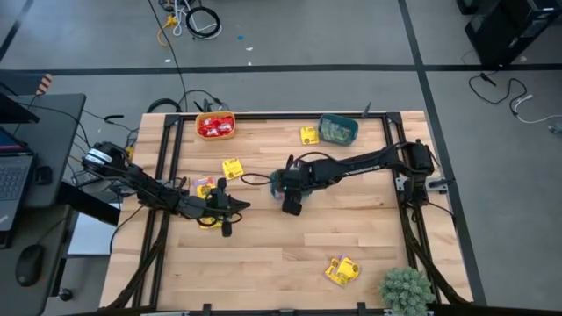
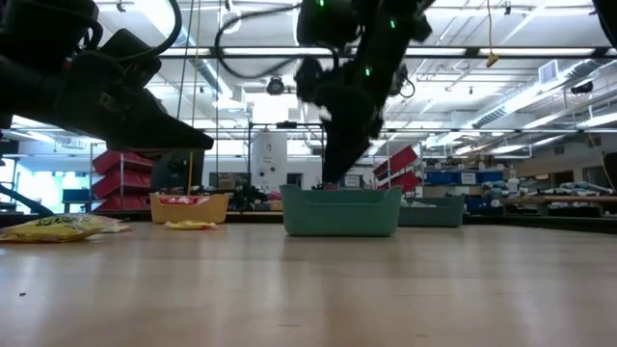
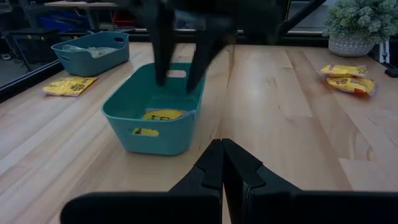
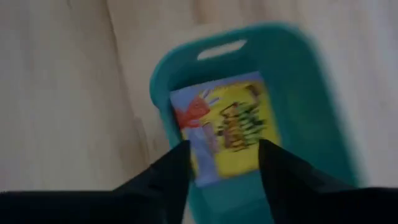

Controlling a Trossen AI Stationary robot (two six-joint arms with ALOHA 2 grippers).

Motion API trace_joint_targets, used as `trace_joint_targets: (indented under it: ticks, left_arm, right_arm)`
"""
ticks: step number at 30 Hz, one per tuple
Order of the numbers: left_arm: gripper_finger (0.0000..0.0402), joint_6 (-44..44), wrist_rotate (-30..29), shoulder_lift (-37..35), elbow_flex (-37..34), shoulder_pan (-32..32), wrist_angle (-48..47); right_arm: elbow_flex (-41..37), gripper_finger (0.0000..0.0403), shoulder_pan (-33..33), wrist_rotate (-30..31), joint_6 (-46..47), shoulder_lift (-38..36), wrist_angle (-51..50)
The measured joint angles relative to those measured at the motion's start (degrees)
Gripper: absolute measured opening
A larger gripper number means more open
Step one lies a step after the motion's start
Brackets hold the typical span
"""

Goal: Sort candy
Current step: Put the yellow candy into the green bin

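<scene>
A small teal bowl (image 3: 155,118) stands mid-table, and a yellow candy packet (image 3: 163,114) lies flat on its bottom. My right gripper (image 4: 224,147) hangs just above the bowl, pointing steeply down. It is open, with a finger on either side of the packet (image 4: 227,127) and clear of it. In the low view the right gripper (image 2: 337,145) stands over the bowl (image 2: 342,212). My left gripper (image 3: 222,163) is shut and empty. It waits low over the table (image 1: 226,211), left of the bowl (image 1: 277,182).
At the far edge, an orange bowl (image 1: 216,125) holds red candy and a second teal bowl (image 1: 338,129) holds pale packets. Yellow packets (image 1: 204,187) lie loose (image 1: 308,135), (image 1: 232,168), (image 1: 342,270), with more by the left gripper. A potted plant (image 1: 406,290) stands near right.
</scene>
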Motion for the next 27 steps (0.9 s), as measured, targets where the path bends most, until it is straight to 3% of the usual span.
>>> trace_joint_targets:
  ticks: [4,8,16,27]
  left_arm:
    - [0.0003,-0.07,0.02,0.0,0.0,0.0,-0.12]
    - [0.0003,-0.48,0.03,0.0,0.0,0.0,-0.31]
    - [0.0003,-0.48,0.04,0.0,0.0,0.0,-0.66]
    - [0.0003,-0.5,0.07,0.0,0.0,0.0,-0.89]
  right_arm:
    - [4.46,0.0213,-2.9,5.56,-6.17,-3.01,-6.9]
    - [5.3,0.0225,-9.11,8.36,-12.98,-6.52,-7.58]
    - [3.77,0.0205,-23.82,-2.37,-21.99,-3.51,-2.99]
    - [3.09,0.0179,-31.77,-3.85,-27.1,6.76,0.27]
